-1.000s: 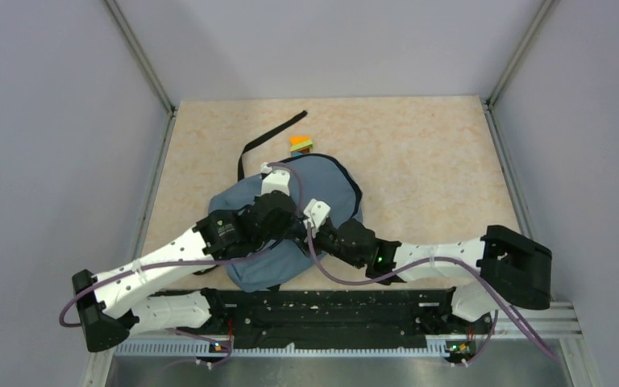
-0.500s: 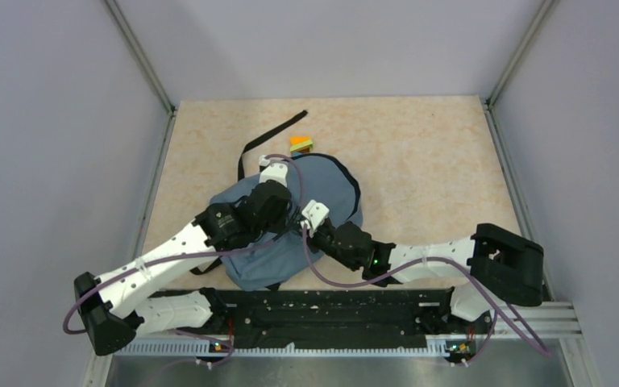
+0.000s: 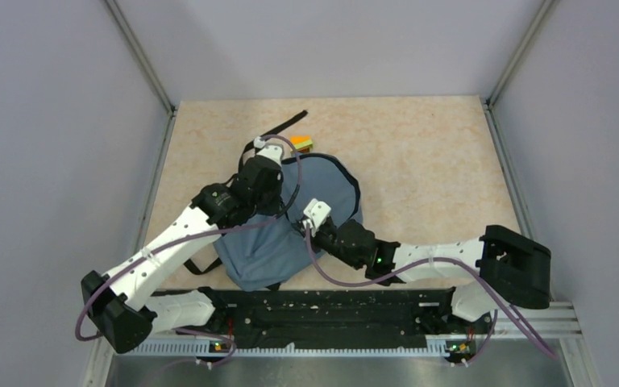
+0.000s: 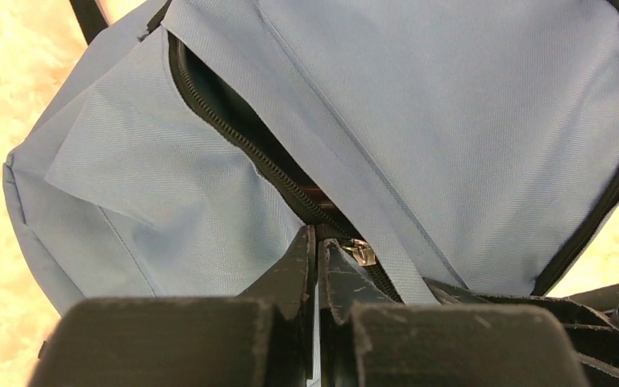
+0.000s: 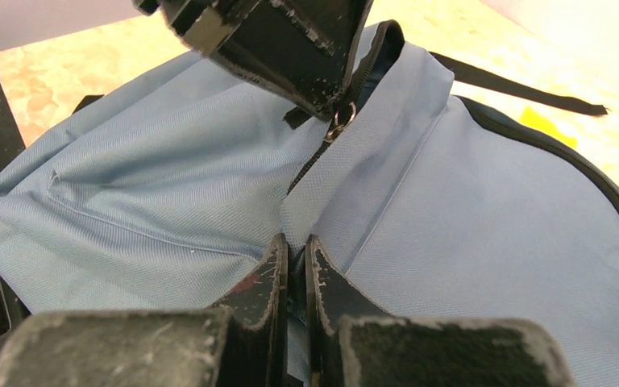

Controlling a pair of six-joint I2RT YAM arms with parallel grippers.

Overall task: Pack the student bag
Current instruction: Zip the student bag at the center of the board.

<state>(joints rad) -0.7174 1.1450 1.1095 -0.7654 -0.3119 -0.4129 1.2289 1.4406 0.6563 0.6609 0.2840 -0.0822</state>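
I'm seeing the bag as matt woven cloth with a fine weave; its zip pull glints like metal. The left claw and right claw look like matt black plastic, scuffed. The counter looks smooth and mottled.

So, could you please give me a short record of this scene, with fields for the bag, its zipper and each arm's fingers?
bag: student bag, slate blue, lying on the table
zipper: closed between the two arms' fingers, open beyond the left ones, dark lining showing
left fingers: shut on the zipper pull
right fingers: shut on bag fabric beside the zipper
other: small multicoloured item and black strap past the bag
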